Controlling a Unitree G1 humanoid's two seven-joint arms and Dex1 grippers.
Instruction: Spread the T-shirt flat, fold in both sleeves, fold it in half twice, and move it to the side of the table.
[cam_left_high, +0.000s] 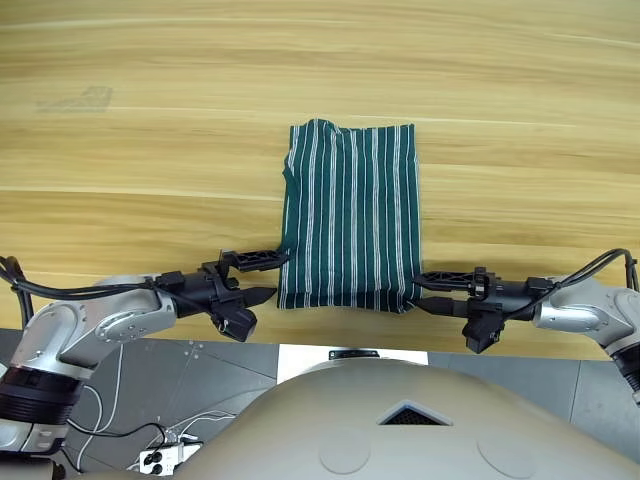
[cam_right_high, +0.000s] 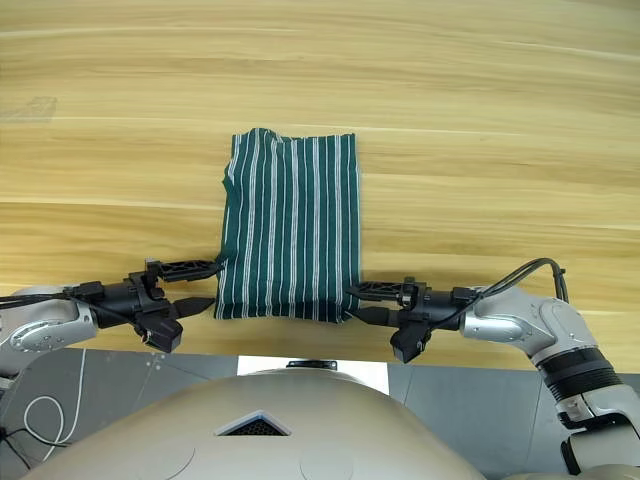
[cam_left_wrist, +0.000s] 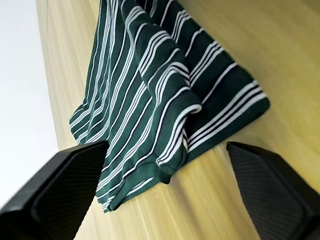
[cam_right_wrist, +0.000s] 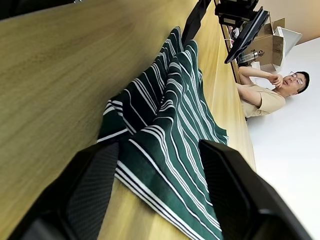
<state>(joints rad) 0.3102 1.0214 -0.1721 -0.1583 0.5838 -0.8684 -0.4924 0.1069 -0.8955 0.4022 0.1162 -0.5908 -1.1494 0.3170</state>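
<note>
The T-shirt (cam_left_high: 352, 215), dark green with thin white stripes, lies on the wooden table (cam_left_high: 150, 150) as a long narrow rectangle, sleeves tucked in. Its hem is near the front edge. My left gripper (cam_left_high: 268, 277) is open at the shirt's near left corner, with the fingertips just short of the cloth. In the left wrist view the layered hem corner (cam_left_wrist: 170, 150) sits ahead between the fingers (cam_left_wrist: 65, 185). My right gripper (cam_left_high: 425, 292) is open at the near right corner. The right wrist view shows the hem (cam_right_wrist: 155, 150) lying between its two fingers (cam_right_wrist: 95, 185).
The table's front edge (cam_left_high: 130, 322) runs just below both grippers. Bare wood lies to the left, right and beyond the shirt. Grey floor with cables (cam_left_high: 150, 440) shows below the edge.
</note>
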